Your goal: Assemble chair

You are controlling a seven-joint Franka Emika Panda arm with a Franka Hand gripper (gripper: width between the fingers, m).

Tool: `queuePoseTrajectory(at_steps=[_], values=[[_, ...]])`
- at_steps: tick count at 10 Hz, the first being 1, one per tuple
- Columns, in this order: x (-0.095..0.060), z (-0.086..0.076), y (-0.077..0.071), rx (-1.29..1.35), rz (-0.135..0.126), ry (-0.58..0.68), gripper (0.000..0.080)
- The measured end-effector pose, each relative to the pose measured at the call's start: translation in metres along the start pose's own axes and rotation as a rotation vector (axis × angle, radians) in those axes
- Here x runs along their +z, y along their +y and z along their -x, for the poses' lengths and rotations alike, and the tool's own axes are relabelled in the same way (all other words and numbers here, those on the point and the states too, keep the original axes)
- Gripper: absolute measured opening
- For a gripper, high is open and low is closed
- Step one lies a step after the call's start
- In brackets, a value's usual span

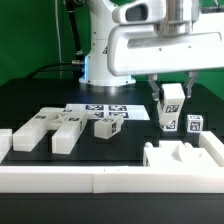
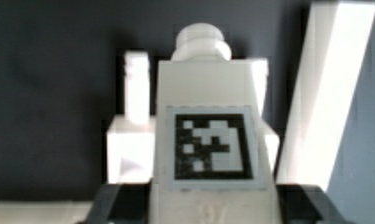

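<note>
progress looks small: as far as the pictures show, no two pieces of the chair are joined yet. the gripper (image 1: 171, 100) is pressed together on a chunky matte-white plastic post with a square black-and-white tag (image 1: 170, 120). it holds the post roughly upright at the exterior view's right, low over the black tabletop (image 1: 25, 105). whether the foot of the post touches the surface, i cannot tell. in the wrist view the post (image 2: 210, 110) runs up the middle of the picture, with a rounded peg at its far end, and the dark fingers (image 2: 116, 208) pinch it from both sides.

just beside the post stands a small white tagged piece (image 1: 194, 124). well apart, toward the exterior view's left, lie a white frame of two long bars joined by a brace and a small tagged white block (image 1: 108, 126), both loose, near the marker board (image 1: 100, 108). the long low white border rail (image 1: 80, 180) runs along the front.

to my judgement almost everything is left: the post must be set into its place, and then each loose piece must be picked and fitted.
</note>
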State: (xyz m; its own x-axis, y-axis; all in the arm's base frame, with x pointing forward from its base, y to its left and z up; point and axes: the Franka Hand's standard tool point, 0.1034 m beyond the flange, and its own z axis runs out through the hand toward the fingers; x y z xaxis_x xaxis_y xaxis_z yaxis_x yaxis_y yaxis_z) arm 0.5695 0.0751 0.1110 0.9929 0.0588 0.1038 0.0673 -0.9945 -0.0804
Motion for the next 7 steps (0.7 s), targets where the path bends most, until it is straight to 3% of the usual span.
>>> queuePoseTrajectory(at_steps=[2, 3, 5, 7], values=[[-0.001, -0.011, -0.003, -0.005, 0.010, 0.145, 0.0291], [0.001, -0.008, -0.001, -0.006, 0.017, 0.209, 0.0291], [0.001, -0.007, -0.002, -0.009, 0.018, 0.221, 0.0291], [-0.012, -0.029, -0.010, -0.049, 0.012, 0.236, 0.0291]])
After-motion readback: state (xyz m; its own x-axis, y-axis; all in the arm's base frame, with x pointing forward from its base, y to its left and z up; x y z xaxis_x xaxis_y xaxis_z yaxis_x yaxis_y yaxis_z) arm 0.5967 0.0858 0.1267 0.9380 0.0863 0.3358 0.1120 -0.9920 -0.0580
